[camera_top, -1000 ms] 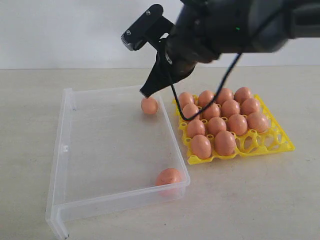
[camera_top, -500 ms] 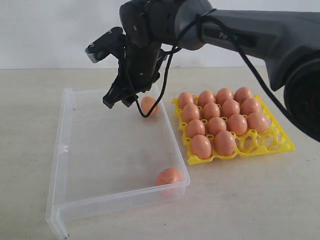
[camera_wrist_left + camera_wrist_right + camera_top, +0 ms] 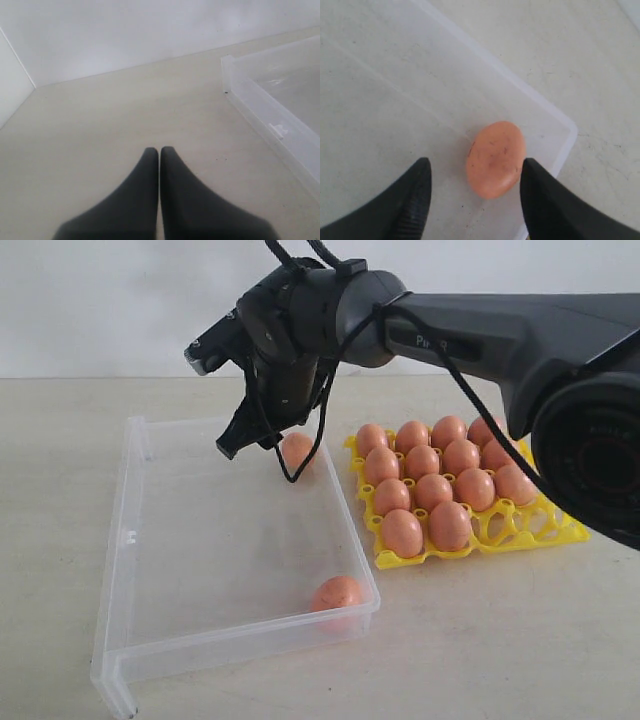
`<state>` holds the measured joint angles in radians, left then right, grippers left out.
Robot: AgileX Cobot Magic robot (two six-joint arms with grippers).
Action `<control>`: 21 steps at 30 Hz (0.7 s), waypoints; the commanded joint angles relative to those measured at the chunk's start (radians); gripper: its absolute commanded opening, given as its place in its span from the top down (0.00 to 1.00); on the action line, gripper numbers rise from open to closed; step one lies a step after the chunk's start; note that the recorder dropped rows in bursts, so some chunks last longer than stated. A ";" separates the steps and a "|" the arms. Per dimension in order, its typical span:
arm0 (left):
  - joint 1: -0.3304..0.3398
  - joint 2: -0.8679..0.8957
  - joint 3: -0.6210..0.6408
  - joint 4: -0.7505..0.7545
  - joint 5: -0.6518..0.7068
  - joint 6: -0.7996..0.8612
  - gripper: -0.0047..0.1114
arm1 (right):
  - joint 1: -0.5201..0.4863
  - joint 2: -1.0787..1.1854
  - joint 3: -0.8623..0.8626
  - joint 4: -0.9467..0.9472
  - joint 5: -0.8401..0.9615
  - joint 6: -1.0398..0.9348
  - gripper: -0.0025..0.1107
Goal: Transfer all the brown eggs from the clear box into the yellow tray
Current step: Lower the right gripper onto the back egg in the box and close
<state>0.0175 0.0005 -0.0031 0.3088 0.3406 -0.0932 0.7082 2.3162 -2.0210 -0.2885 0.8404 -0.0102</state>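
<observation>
Resting on the bench [image 3: 480,640], the clear box [image 3: 125,540] lies just beside the yellow tray [image 3: 520,532], which carries most of the brown eggs [image 3: 433,490]. Two more lie in the box: the near-corner egg [image 3: 337,594] and the far-corner egg [image 3: 496,159], approached by the right tool [image 3: 475,162], its jaws wide and gripping nothing. The left tool [image 3: 159,150] is pressed shut and empty.
</observation>
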 commanded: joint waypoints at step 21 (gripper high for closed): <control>-0.004 -0.001 0.003 -0.002 -0.004 -0.005 0.95 | -0.025 0.068 -0.005 -0.020 -0.010 0.108 0.52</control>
<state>0.0175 0.0005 -0.0031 0.3088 0.3406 -0.0932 0.6955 2.3783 -2.0210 -0.3053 0.8142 0.0981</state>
